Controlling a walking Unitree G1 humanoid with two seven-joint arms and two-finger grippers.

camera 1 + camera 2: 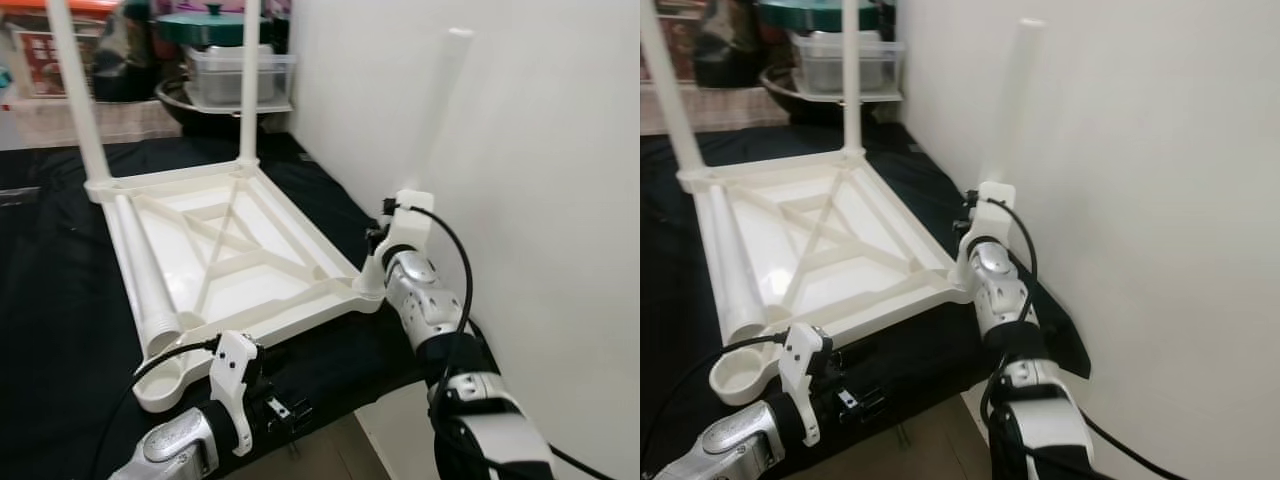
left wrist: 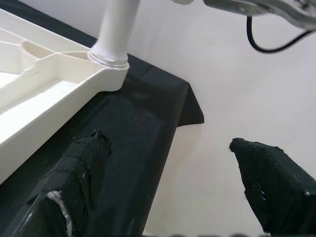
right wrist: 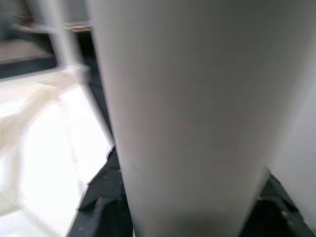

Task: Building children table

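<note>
The upside-down white plastic tabletop (image 1: 235,255) lies on the black-draped surface (image 1: 55,330); light and stiff, its smooth tubes may slip. The right claw (image 1: 385,235) clasps the white corner leg (image 1: 440,100) low near its socket, the steadiest hold. The left claw (image 2: 168,187) hangs wide, empty, beside the near edge, by the loose white leg (image 1: 145,275).

My work surface is a black cloth (image 1: 50,330) filling the frame's left. On it lies the upturned white tabletop (image 1: 235,255), centre frame.
</note>
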